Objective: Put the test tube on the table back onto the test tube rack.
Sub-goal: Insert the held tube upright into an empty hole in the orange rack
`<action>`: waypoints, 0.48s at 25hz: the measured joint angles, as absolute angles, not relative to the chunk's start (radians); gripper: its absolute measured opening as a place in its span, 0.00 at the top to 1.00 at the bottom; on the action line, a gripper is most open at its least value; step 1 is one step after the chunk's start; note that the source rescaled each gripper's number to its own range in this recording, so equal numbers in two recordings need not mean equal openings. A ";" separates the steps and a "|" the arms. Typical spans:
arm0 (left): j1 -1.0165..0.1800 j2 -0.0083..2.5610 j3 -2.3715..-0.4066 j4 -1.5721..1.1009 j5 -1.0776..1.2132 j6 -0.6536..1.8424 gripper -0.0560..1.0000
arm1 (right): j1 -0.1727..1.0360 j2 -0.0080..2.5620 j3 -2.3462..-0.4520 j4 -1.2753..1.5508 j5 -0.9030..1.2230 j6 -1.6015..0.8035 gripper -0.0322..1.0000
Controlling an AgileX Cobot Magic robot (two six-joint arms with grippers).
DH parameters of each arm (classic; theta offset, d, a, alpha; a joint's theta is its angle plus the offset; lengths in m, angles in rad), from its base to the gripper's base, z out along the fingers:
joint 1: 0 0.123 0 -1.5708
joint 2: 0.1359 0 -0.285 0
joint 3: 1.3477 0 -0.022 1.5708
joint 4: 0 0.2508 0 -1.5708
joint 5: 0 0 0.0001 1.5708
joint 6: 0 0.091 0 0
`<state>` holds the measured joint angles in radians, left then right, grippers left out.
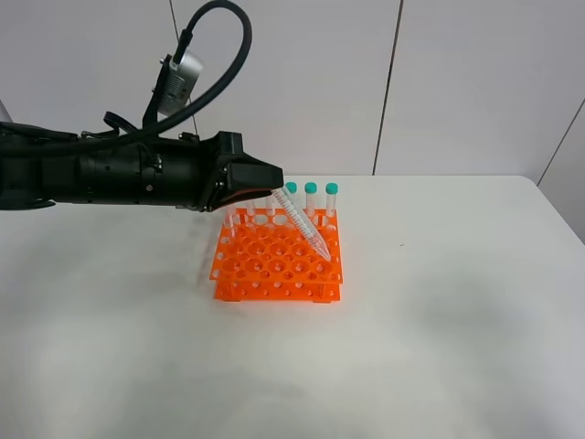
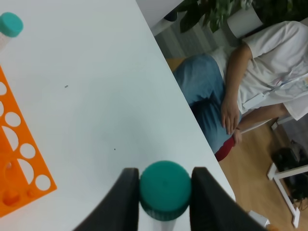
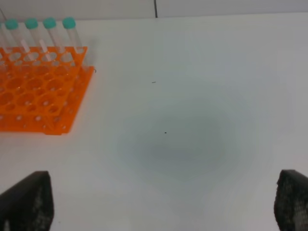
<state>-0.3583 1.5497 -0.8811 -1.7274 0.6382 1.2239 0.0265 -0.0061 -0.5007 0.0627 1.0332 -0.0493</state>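
Note:
My left gripper (image 1: 277, 189) is shut on the teal cap of a clear test tube (image 1: 303, 227). The tube hangs tilted, with its pointed tip down over the right side of the orange test tube rack (image 1: 274, 267) on the white table (image 1: 439, 311). I cannot tell whether the tip is in a hole. In the left wrist view the cap (image 2: 165, 187) sits between the two black fingers (image 2: 126, 197), with the rack (image 2: 19, 159) beside it. Several capped tubes (image 1: 311, 197) stand in the rack's back row. My right gripper (image 3: 159, 204) is open and empty, off the rack (image 3: 38, 96).
The table's right edge (image 2: 192, 110) runs close by in the left wrist view, and a seated person (image 2: 250, 86) is just beyond it. The left arm's black body and cable (image 1: 110, 174) stretch over the table's left half. A wall stands behind.

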 joint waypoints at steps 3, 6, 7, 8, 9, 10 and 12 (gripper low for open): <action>-0.358 1.548 -0.882 -1.726 0.631 1.228 0.95 | 0.026 -0.006 -0.501 0.063 1.033 -0.049 0.00; -0.368 1.515 -0.904 -1.583 0.528 1.169 0.95 | 0.026 -0.006 -0.501 0.063 1.033 -0.049 0.00; -0.379 1.497 -0.918 -1.479 0.480 1.112 0.95 | 0.026 -0.006 -0.501 0.063 1.033 -0.049 0.00; -0.394 1.471 -0.932 -1.378 0.425 1.040 0.95 | 0.026 -0.006 -0.501 0.063 1.033 -0.049 0.00; -0.408 1.445 -0.945 -1.251 0.371 0.970 0.95 | 0.026 -0.006 -0.501 0.063 1.033 -0.049 0.00; -0.426 1.419 -0.953 -1.117 0.324 0.880 0.95 | 0.026 -0.006 -0.501 0.064 1.033 -0.049 0.00; -0.463 1.380 -0.961 -0.861 0.214 0.692 0.95 | 0.026 -0.006 -0.501 0.064 1.033 -0.049 0.00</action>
